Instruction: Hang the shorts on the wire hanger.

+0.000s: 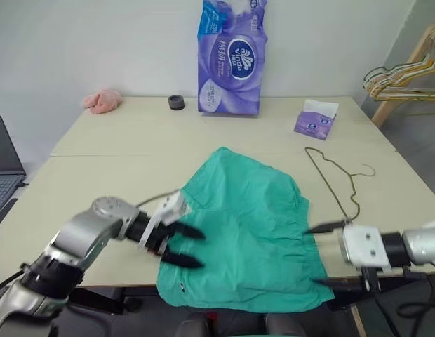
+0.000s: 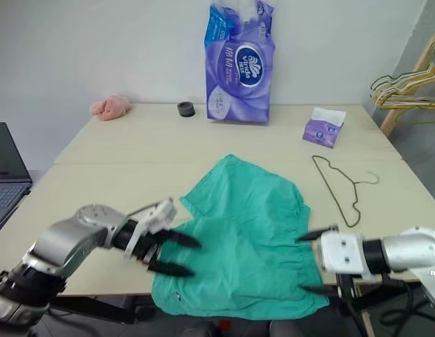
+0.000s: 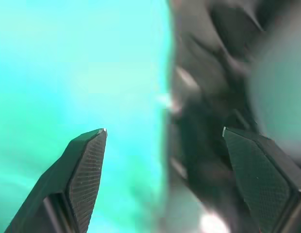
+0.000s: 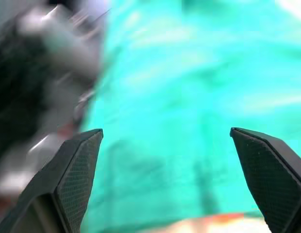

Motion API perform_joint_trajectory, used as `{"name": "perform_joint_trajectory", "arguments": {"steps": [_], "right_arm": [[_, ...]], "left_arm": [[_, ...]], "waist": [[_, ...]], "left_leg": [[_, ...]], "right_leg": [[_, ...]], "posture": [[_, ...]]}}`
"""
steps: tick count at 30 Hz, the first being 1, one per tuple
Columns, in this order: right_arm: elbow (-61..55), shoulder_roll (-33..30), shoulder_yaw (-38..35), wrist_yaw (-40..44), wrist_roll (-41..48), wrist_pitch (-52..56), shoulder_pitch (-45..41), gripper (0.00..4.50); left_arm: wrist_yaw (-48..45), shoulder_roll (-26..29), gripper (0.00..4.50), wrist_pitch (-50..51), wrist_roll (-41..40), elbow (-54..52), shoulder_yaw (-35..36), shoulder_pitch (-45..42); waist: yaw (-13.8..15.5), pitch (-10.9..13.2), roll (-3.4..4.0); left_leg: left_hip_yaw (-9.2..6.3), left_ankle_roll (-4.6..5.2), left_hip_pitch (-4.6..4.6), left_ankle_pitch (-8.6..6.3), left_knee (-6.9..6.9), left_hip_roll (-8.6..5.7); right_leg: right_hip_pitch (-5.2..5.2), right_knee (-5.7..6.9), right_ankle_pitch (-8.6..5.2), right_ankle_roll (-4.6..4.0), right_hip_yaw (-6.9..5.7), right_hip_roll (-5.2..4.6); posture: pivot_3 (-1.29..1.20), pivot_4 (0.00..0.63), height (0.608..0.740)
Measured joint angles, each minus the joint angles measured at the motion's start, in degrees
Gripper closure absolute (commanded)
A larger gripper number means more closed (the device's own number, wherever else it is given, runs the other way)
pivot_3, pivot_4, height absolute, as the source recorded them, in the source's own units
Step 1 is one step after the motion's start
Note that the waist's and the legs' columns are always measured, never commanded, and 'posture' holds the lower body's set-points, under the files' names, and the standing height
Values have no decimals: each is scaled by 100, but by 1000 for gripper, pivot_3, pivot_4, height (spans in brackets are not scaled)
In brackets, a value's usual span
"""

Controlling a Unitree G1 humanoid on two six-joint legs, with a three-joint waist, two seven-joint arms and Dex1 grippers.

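Observation:
The teal-green shorts (image 1: 245,232) lie spread flat on the table, their gathered waistband at the right and their near side partly over the table's edge. The thin dark wire hanger (image 1: 340,184) lies flat on the table to the right of the shorts, apart from them. My left gripper (image 1: 198,250) hovers over the shorts' left side, open, pointing right, with nothing between its fingers. My right gripper (image 1: 312,256) is at the shorts' right waistband corner, open, pointing left, holding nothing. Both wrist views look between spread fingers (image 3: 87,165) (image 4: 77,165) onto blurred green fabric.
At the back of the beige table (image 1: 98,189) stand a tall purple tissue pack (image 1: 230,60), a small purple tissue box (image 1: 315,119), a black round object (image 1: 176,102) and a pink cloth (image 1: 102,101). A laptop (image 1: 3,165) is at left, and a wooden rack of hangers (image 1: 407,70) at right.

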Motion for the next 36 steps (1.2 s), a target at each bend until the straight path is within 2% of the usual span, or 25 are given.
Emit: {"name": "perform_joint_trajectory", "arguments": {"steps": [5, 9, 12, 15, 17, 22, 28, 35, 36], "right_arm": [[379, 950, -55, -1102, 217, 689, -584, 0], [738, 1748, -314, -2527, -40, 1207, -836, 0], [943, 1954, -694, -3299, -142, 1814, -836, 0], [1136, 2214, -1090, -3941, -231, 2252, -839, 0], [1331, 2131, -1196, -4333, -463, 2696, -838, 0], [1716, 2082, -1249, -4453, -494, 3286, -865, 0], [2662, 1790, -687, -4155, -742, 3136, -1163, 0], [3798, 1796, -355, -3876, -833, 2915, -1749, 0], [3988, 1791, -298, -3812, -846, 2883, -1890, 179]], "left_arm": [[760, -755, 452, -80, 102, 541, 311, -305], [1180, -1146, 452, -789, 507, 932, 349, -431], [1312, -1411, 452, -1263, 613, 933, 417, -509], [1333, -1645, 452, -1647, 641, 683, 424, -544], [1191, -1686, 452, -2043, 770, 465, 339, -668], [681, -1713, 452, -2467, 914, 431, 88, -1036], [286, -1885, 452, -2862, 1145, 950, -158, -1259], [235, -2034, 452, -2901, 1220, 1018, -273, -1257], [232, -2048, 436, -2903, 1228, 1018, -275, -1257]], "waist": [[-27, -1, 1], [-8, -2, 3], [11, -9, 11], [9, -8, 11], [0, -9, 15], [-60, -15, 39], [-198, -13, 46], [-317, -12, 47], [-334, -12, 47]], "left_leg": [[10, -4, -13, -2, -26, -3], [8, -13, -33, 1, -39, -4], [10, -25, -117, 7, -19, -12], [12, -28, -125, 9, -21, -12], [16, -28, -122, 9, -23, -12], [28, -23, -104, 10, -24, -11], [33, -16, -97, 13, -19, -11], [29, -16, -101, 13, -18, -9], [30, -16, -100, 13, -18, -11]], "right_leg": [[-11, 5, 3, -1, 17, -3], [-40, 7, 0, -8, 21, -4], [-123, 26, 2, -8, 24, -14], [-130, 26, 3, -8, 26, -14], [-128, 28, 3, -9, 28, -13], [-115, 35, 4, -8, 37, -3], [-104, 33, 11, 0, 41, -1], [-106, 33, 11, 0, 39, -1], [-106, 33, 12, 0, 42, -2]], "posture": [[-165, 60, 740], [-161, 64, 740], [-168, 69, 740], [-171, 73, 740], [-175, 76, 740], [-182, 81, 740], [-187, 81, 740], [-192, 83, 740], [-192, 82, 740]]}}
